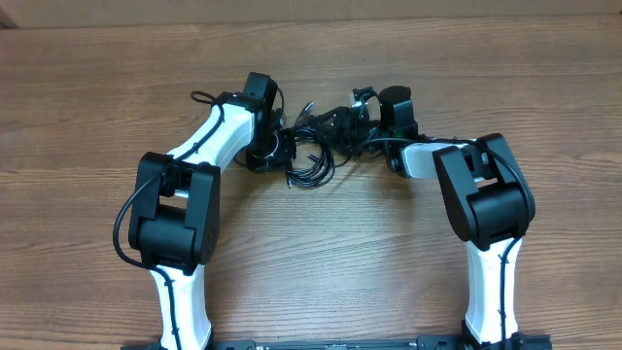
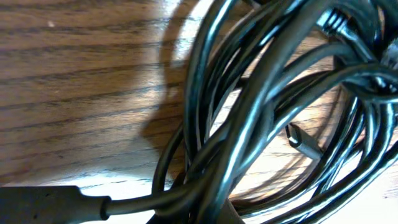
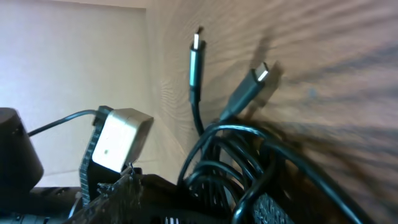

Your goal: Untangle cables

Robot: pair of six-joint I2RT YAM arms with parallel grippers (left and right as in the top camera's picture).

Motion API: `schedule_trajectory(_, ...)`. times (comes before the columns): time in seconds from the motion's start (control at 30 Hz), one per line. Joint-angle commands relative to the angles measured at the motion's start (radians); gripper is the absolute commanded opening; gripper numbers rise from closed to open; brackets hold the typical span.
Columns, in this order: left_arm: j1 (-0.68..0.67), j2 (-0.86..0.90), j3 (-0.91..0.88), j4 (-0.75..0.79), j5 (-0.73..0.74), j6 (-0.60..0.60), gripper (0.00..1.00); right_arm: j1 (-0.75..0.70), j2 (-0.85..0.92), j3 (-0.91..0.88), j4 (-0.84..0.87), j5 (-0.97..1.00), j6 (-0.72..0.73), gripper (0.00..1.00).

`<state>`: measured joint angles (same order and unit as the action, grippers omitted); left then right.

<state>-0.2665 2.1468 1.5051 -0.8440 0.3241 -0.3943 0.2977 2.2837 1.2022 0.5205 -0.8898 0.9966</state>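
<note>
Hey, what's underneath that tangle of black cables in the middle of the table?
Bare wooden table shows through the loops of the cables, and one small plug shows in a gap. Under the dense knot where the cords cross, whatever is there is covered.

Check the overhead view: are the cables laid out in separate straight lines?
No, the cables sit bunched in one tangled heap of overlapping loops on the wooden table.
</note>
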Motion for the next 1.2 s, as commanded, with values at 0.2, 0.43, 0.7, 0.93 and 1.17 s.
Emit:
schedule_trajectory(0.2,-0.009,0.049,-0.047,-0.019,-0.069,0.036,0.04,0.031,0.019,0.009,0.311,-0.061,0.169,0.54)
schedule_trajectory(0.43,-0.009,0.049,-0.047,-0.020,-0.068,0.051,0.04,0.039,0.019,0.011,0.394,-0.122,0.183,0.52)
schedule_trajectory(0.7,-0.009,0.049,-0.047,-0.023,-0.069,0.058,0.04,0.034,0.019,0.015,0.564,-0.145,0.294,0.54)
schedule_trajectory(0.93,-0.009,0.049,-0.047,-0.024,-0.070,0.058,0.04,0.021,0.019,0.053,0.579,-0.144,0.378,0.46)
schedule_trajectory(1.17,-0.009,0.049,-0.047,-0.042,-0.101,0.058,0.04,-0.050,0.018,0.069,0.742,-0.134,0.554,0.31)
